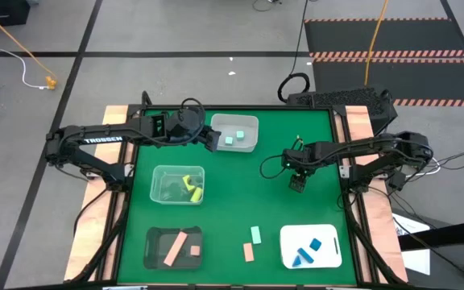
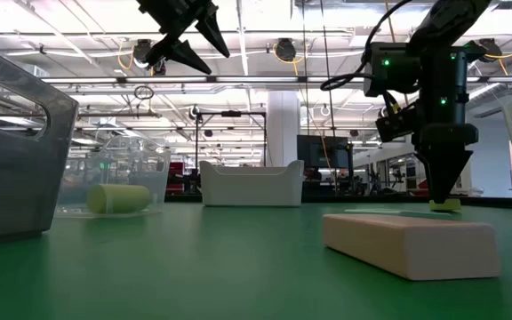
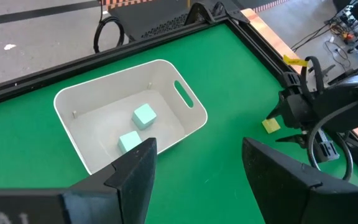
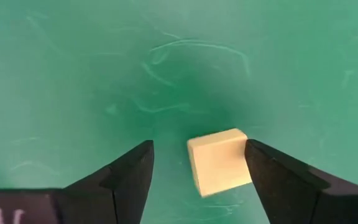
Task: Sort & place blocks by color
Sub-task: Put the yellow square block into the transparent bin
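Blocks lie across the green mat (image 1: 240, 201), and each place below is given from the white bin (image 1: 236, 133) at its far edge. The left gripper (image 1: 213, 139) hangs just left of that bin, above the mat; its jaws stand partly open and hold nothing, and in its wrist view the bin and the two mint blocks (image 3: 143, 116) inside it lie mostly beyond the left finger, with bare mat between the fingers. Nearer the camera and slightly left of the bin sits a clear tub (image 1: 177, 184) with yellow blocks (image 1: 191, 186), and nearer still a dark tray (image 1: 174, 246) holds tan-pink blocks (image 1: 176, 249). Directly in front of the bin, near the mat's front edge, a loose mint block (image 1: 255, 234) and a loose tan-pink block (image 1: 248, 252) lie apart on the mat. Right of the bin and a little nearer, the right gripper (image 1: 297, 184) points straight down at the mat, its jaws open wide on either side of a small yellow block (image 4: 219, 162) that rests on the mat; one finger (image 4: 278, 171) is right against the block's edge, the other stands clear. Far front right, a white tray (image 1: 311, 246) holds blue blocks (image 1: 308, 248).
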`<state>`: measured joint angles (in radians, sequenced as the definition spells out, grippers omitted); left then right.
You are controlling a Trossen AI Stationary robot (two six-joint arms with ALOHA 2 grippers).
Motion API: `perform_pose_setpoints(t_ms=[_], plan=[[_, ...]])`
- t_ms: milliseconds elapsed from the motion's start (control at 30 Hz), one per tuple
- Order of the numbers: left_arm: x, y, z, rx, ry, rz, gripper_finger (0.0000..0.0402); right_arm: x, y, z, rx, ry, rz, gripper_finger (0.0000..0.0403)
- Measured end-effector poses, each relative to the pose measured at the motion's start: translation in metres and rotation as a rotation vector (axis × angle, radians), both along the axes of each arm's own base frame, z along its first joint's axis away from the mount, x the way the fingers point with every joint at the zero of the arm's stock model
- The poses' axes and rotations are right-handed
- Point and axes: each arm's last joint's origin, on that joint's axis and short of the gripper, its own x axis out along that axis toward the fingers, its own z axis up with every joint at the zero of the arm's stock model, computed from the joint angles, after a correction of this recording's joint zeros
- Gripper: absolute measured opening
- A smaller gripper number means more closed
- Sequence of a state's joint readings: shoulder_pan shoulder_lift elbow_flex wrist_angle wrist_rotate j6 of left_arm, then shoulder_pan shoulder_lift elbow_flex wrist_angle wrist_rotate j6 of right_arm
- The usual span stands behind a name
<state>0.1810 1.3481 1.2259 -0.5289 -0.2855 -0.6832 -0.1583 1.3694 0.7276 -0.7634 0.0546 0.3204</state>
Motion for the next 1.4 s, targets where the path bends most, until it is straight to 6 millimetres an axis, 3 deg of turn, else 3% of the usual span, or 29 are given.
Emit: perform_pose_setpoints(t_ms=[300, 733, 1200, 1400], plan=[[0.0, 0.0, 0.0, 0.005, 0.002, -0.004, 0.0234, -0.001, -0.005, -0.002, -0.034, 0.009, 0.021, 0.0226], [0.0, 0.0, 0.0, 0.01, 0.007, -0.009, 0.0234, -0.018, -0.007, -0.021, -0.035, 0.063, -0.01, 0.0206], [0.0, 0.0, 0.0, 0.018, 0.012, -0.015, 0.0234, -0.024, -0.004, -0.021, 0.022, 0.074, -0.451, 0.024], [0.0, 0.0, 0.0, 0.024, 0.017, -0.021, 0.0234, -0.024, -0.003, -0.022, 0.056, 0.068, -0.602, 0.0237]])
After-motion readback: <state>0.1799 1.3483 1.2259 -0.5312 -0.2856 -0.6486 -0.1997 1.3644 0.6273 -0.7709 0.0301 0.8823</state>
